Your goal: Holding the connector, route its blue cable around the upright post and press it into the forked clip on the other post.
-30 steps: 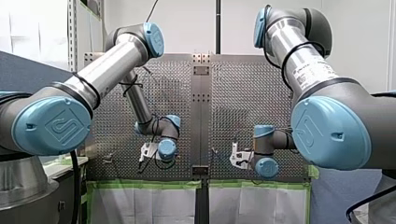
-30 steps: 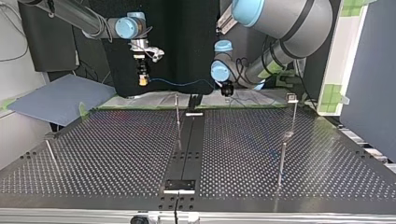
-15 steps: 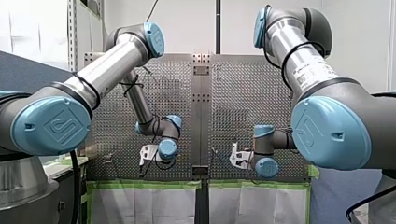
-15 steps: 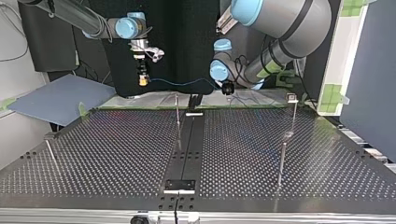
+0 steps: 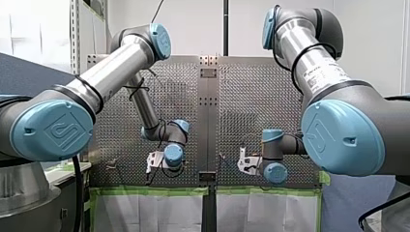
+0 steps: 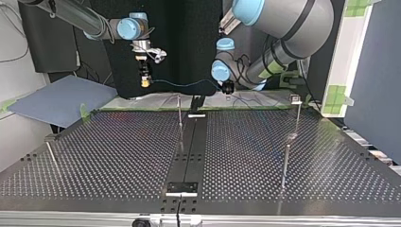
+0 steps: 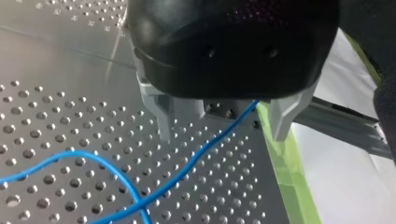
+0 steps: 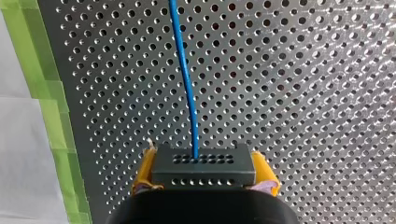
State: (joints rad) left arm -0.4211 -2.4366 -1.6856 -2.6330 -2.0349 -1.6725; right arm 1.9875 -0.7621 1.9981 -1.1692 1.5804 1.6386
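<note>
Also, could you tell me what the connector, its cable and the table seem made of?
The connector looks like matte dark plastic with moulded hole rows. The blue cable has a smooth, likely plastic jacket. The table is probably metal: perforated, grey, reflective.

L claw (image 7: 222,136) spread wide; R claw (image 8: 204,171) clamped.

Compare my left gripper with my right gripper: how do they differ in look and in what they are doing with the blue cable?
My left gripper has bare metal fingers; my right gripper has yellow pads. The left's stand open, the blue cable running loose between them; the right's are shut on the connector. Both hang over the perforated table on the same cable.
</note>
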